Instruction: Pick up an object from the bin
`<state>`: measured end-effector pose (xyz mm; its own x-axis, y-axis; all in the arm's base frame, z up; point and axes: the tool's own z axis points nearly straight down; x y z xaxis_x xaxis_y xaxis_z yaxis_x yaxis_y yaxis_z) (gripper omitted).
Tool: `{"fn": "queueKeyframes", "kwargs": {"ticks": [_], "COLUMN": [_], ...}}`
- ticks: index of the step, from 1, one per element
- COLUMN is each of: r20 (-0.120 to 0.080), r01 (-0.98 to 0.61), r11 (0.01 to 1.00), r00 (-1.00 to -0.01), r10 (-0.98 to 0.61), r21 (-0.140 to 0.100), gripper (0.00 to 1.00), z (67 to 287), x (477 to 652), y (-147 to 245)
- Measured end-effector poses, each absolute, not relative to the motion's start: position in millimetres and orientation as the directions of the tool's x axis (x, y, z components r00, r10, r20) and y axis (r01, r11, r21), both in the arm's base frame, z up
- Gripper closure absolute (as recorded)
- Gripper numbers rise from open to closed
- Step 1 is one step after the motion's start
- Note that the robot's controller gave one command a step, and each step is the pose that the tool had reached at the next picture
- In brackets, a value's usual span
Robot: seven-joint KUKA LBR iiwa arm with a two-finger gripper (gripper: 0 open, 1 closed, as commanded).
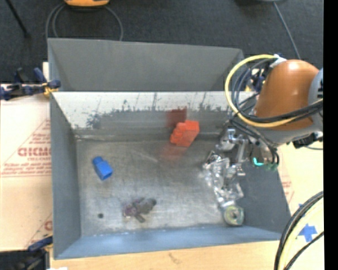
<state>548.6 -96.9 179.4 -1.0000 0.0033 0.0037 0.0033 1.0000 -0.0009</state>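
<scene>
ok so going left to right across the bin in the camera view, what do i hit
small blue block → dark purple clump → orange-red block → pincer

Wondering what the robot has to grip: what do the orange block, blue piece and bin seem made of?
Orange block: probably plastic or foam; flat matte colour, crisp edges. Blue piece: likely plastic; even saturated colour, slight sheen. Bin: dull grey metal; scuffed, and its back wall faintly mirrors the block.
</scene>
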Motion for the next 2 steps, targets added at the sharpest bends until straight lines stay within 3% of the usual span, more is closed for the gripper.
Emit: {"fn": "queueKeyframes", "kwargs": {"ticks": [1, 2], "r20": [-0.009, -0.005], "r01": [-0.024, -0.220], "r11": [1.000, 0.976], "r00": [-1.000, -0.976], "r10": [-0.024, -0.220], "r21": [0.003, 0.004], "gripper": [0.00, 0.00], "z": [114.1, 111.2], "x": [563.8, 565.8], "y": [-122.4, -115.9]}}
